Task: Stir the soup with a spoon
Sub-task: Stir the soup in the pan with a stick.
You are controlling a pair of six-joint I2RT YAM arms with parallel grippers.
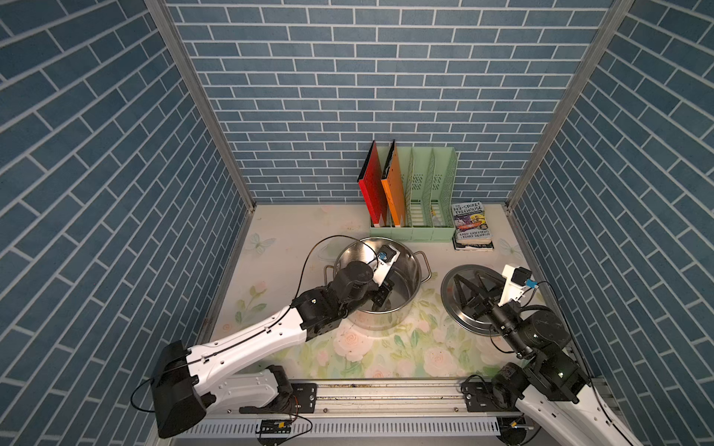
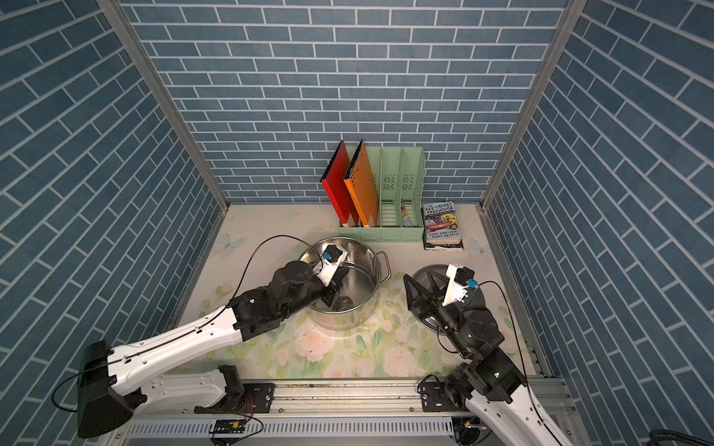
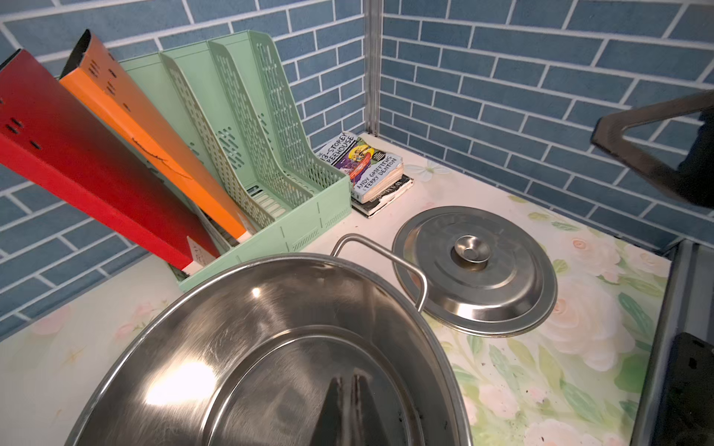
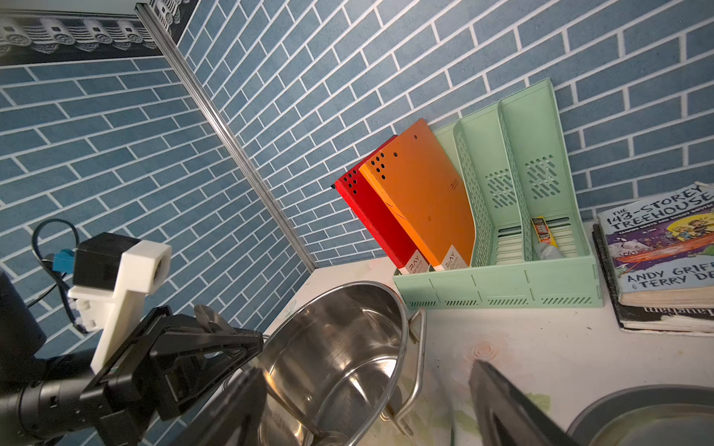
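The steel pot [image 1: 386,242] [image 2: 349,242] stands mid-table with two loop handles. Its inside [image 3: 270,309] is bare shiny steel, and no soup shows. My left gripper [image 1: 382,299] [image 2: 334,297] [image 3: 349,380] is held above the pot and is shut on the spoon. The spoon's thin handle [image 4: 293,409] slants to the pot floor, where its small bowl [image 2: 345,303] rests. My right gripper [image 1: 468,278] [image 2: 420,278] [image 4: 365,370] hangs open over the flat lid [image 1: 450,305] [image 3: 502,293], right of the pot, holding nothing.
A green file rack [image 1: 425,231] [image 3: 309,208] with a red folder [image 1: 373,185] and an orange folder [image 1: 394,185] stands at the back wall. Stacked books [image 1: 473,228] [image 4: 664,247] lie to its right. Blue brick walls close three sides.
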